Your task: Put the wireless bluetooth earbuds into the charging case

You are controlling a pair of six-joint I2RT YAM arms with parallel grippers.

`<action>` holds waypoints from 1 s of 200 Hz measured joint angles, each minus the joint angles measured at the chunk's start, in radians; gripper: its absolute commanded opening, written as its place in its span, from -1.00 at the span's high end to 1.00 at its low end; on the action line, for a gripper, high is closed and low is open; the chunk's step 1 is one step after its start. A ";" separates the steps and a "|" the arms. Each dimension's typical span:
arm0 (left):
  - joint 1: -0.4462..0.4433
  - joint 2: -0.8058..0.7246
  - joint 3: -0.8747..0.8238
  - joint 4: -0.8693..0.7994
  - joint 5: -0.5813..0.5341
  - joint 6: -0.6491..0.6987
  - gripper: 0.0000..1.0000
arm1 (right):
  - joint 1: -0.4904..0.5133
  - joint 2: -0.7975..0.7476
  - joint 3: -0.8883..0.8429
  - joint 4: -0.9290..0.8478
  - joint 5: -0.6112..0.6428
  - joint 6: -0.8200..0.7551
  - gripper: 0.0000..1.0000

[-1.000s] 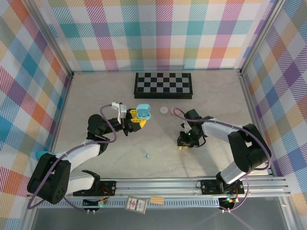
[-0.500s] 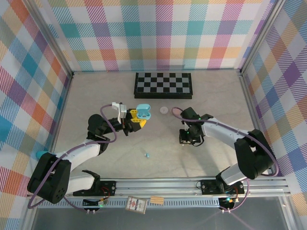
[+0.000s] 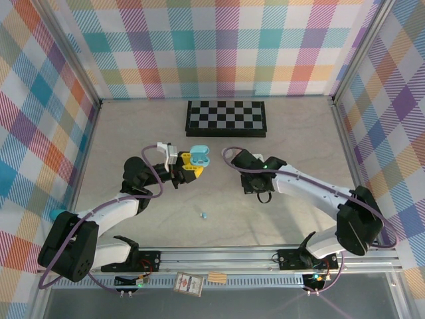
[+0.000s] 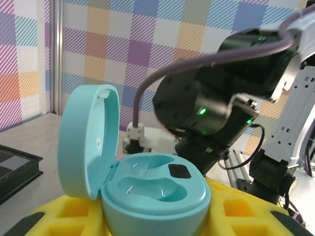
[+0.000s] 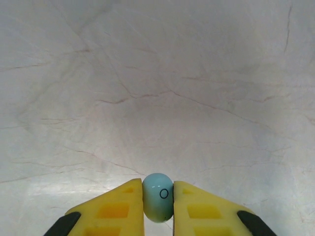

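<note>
My left gripper [image 3: 190, 166] is shut on a teal charging case [image 3: 199, 154] and holds it above the table with the lid up. In the left wrist view the case [image 4: 155, 189] sits between the yellow fingers [image 4: 246, 211], its lid [image 4: 88, 140] stands open and both moulded wells are empty. My right gripper [image 5: 158, 209] is shut on a teal earbud [image 5: 157, 194], pinched between its yellow pads above bare table. From above, the right gripper [image 3: 257, 187] hangs just right of the case. A second teal earbud [image 3: 204, 214] lies loose on the table.
A folded chessboard [image 3: 226, 118] lies at the back centre, and its corner [image 4: 15, 167] shows in the left wrist view. The right arm's black wrist [image 4: 206, 113] looms close behind the open case. Checked walls enclose three sides of the marble table [image 3: 292, 133].
The right arm has swung left and back toward the case, carrying the teal earbud, and its cable now loops over the small round thing that lies near the chessboard. The left arm has barely moved.
</note>
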 measured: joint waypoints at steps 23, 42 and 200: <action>0.000 -0.011 0.002 -0.051 0.000 0.037 0.33 | 0.051 -0.083 0.001 0.056 -0.016 -0.077 0.64; -0.002 -0.027 0.003 -0.092 0.000 0.074 0.33 | 0.084 -0.161 0.001 0.135 -0.058 -0.171 0.65; -0.055 -0.074 0.030 -0.232 0.027 0.183 0.33 | 0.115 -0.147 0.246 0.291 -0.441 -0.669 0.67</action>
